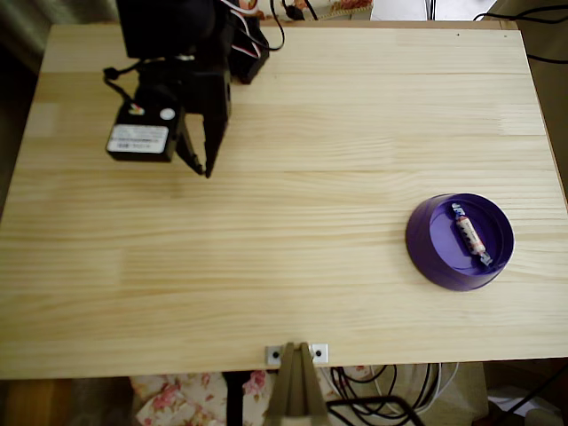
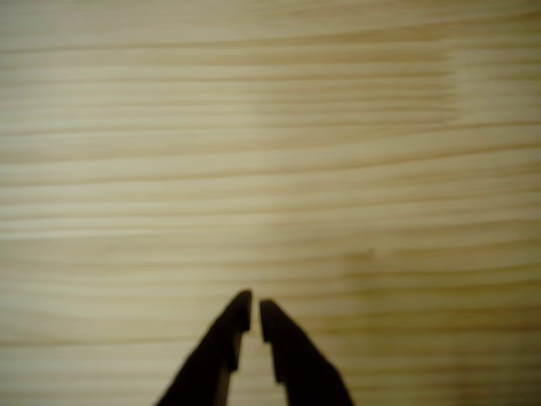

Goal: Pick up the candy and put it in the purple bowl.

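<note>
The candy point(image 1: 470, 235) lies inside the purple bowl point(image 1: 424, 253), on its lighter flat floor, slanted along the half of the bowl farther from the arm in the overhead view. The bowl sits on the wooden bench point(image 1: 293, 266), and the gripper point(image 1: 206, 169) hangs well apart from the bowl, on the opposite side of the bench and nearer its far edge. In the wrist view the fingers point(image 2: 221, 351) are drawn almost together, only a thin slit of bare wood showing between their tips, and nothing is held between them.

Judged from how things lie, the placing looks done, so the step in hand is probably parking the arm. To do that well, the arm should stay away from the bowl, so that no link or cable sweeps over its rim and tips the sweet out. The fingers can stay nearly closed, and should be kept off the wood.
</note>
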